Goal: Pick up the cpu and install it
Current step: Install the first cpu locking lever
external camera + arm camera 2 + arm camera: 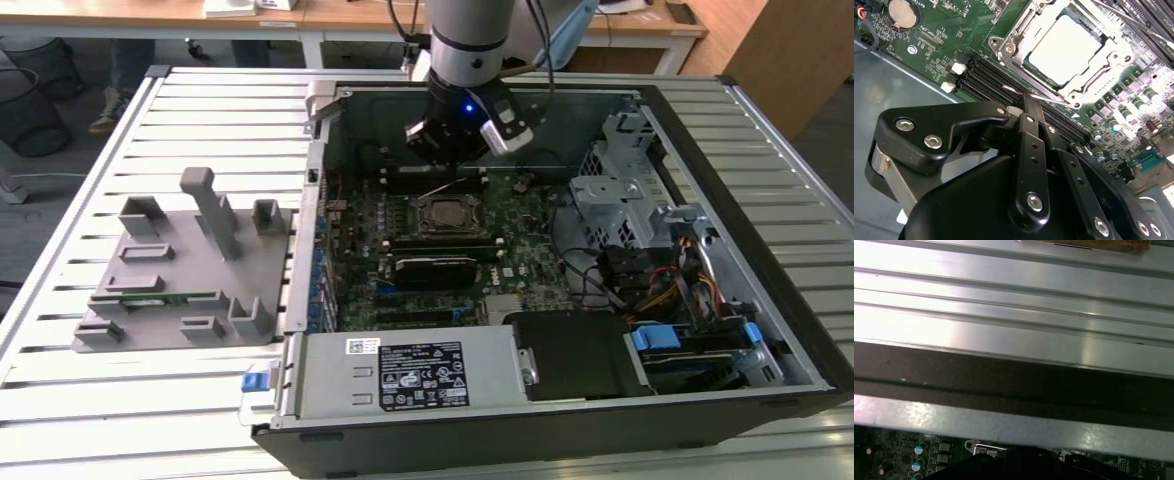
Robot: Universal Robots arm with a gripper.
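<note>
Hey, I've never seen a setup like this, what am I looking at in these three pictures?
A robot arm works inside an opened computer case lying on a slatted metal table. The exterior view looks at the whole scene from off the arm; both wrist views come from cameras riding on the arm. Its end effector hangs over the green motherboard. In the second wrist view, the cpu, a silvery square chip, already sits in its socket. On the exterior view's left, a grey fixture rests on the table.

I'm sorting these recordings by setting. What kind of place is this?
Probably a robotics lab or workshop: an open computer case lies on a slatted metal table, a grey fixture beside it, desks behind.
</note>
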